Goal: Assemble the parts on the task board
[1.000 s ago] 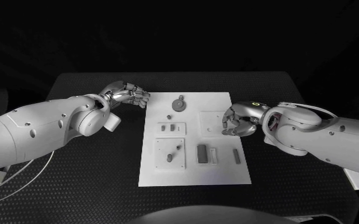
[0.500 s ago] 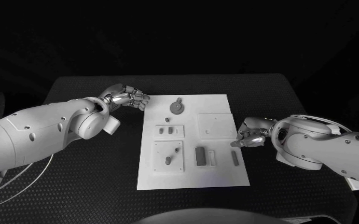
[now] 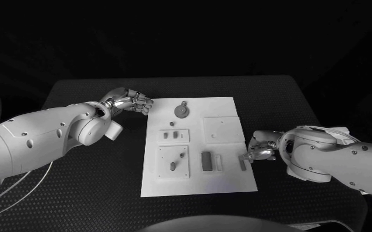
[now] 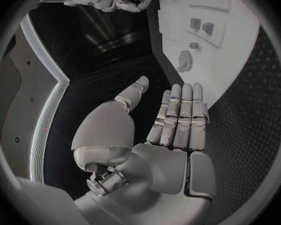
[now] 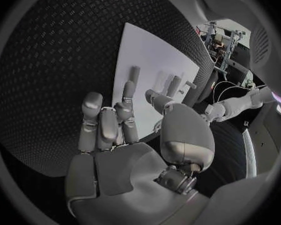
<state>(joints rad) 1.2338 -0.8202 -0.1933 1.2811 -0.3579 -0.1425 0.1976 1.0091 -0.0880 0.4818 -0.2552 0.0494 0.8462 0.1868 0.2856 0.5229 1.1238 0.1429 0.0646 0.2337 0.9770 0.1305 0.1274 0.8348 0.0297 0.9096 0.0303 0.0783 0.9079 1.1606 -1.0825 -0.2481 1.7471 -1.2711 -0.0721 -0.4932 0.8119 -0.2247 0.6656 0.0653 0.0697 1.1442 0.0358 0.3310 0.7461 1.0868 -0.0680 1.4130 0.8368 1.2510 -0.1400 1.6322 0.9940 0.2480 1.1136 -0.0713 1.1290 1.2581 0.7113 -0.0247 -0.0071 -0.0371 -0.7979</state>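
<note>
the right hand (image 3: 259, 150), fingers apart and holding nothing, should close squarely on the slim part (image 3: 242, 164) at its seven o'clock.

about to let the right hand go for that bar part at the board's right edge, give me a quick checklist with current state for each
1. Right hand beside the bar part at the task board's right edge: ok.
2. Right hand holding nothing, fingers apart: ok, as the right wrist view shows.
3. Bar part lying free on the board, with nothing on top of it: ok.
4. Fingertip contact with the bar part: cannot tell.
5. Left hand off the board, over the table beside its far left corner, holding nothing: ok.
6. Round part and the other parts lying away from the right hand's path: ok.
</note>
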